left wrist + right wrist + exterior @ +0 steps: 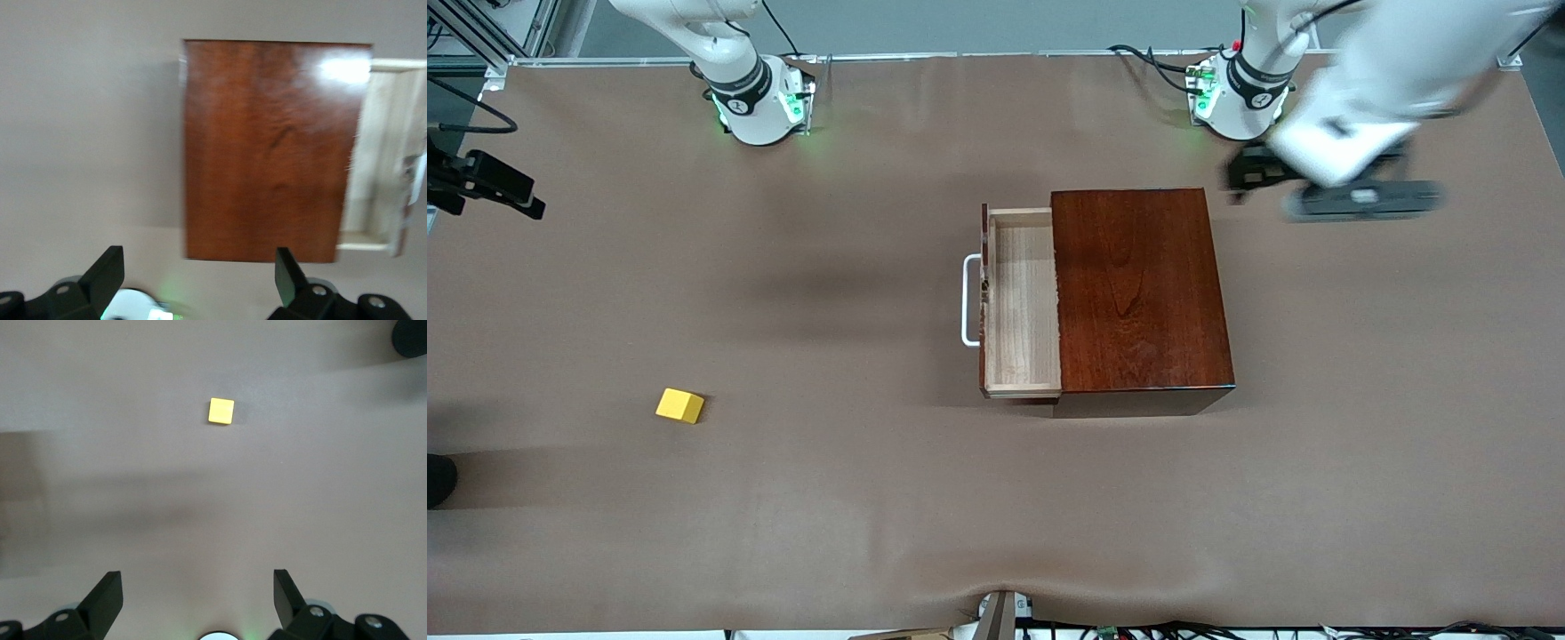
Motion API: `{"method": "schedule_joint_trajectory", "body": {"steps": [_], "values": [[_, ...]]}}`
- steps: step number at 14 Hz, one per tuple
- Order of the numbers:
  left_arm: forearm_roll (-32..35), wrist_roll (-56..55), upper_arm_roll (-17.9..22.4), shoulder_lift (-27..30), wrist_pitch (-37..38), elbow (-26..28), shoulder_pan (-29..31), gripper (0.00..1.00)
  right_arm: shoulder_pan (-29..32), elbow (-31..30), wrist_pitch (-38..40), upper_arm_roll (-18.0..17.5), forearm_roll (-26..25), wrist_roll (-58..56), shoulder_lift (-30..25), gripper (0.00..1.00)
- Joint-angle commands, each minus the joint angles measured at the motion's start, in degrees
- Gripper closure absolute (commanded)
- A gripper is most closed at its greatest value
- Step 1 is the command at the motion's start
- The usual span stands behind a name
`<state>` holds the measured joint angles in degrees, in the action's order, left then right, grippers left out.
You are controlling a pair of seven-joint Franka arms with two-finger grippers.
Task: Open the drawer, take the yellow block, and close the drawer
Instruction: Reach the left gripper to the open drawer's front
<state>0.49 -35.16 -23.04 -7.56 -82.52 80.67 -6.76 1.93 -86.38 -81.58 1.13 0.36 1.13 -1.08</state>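
The drawer (1021,302) stands pulled out of the dark wooden box (1138,284) toward the right arm's end of the table. Its pale tray is empty and its white loop handle (970,300) is free. The yellow block (679,405) lies on the table, nearer the front camera and toward the right arm's end. My left gripper (1360,197) is open and empty, up over the table near its own base; its wrist view shows the box (270,147) and the drawer (380,153). My right gripper (198,597) is open and empty, high over its end of the table, with the block (221,411) far below.
My right gripper (485,182) juts in at the right arm's end of the table. A dark round object (438,480) sits at that same end, nearer the front camera. Cables run along the table's front edge (996,613).
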Motion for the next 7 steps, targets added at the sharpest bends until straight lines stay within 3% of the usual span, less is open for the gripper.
{"method": "schedule_joint_trajectory", "body": {"steps": [1, 7], "values": [[0.7, -15.9, 0.0, -9.7, -3.5, -7.4, -9.4, 0.00, 0.4, -1.0, -0.4, -0.8, -1.1, 0.2, -0.8, 0.00], [4.7, -39.0, 1.7, -19.7, -23.9, -7.6, -23.9, 0.00, 0.0, -1.6, -1.2, -0.9, -1.0, 0.2, -0.6, 0.00]]}}
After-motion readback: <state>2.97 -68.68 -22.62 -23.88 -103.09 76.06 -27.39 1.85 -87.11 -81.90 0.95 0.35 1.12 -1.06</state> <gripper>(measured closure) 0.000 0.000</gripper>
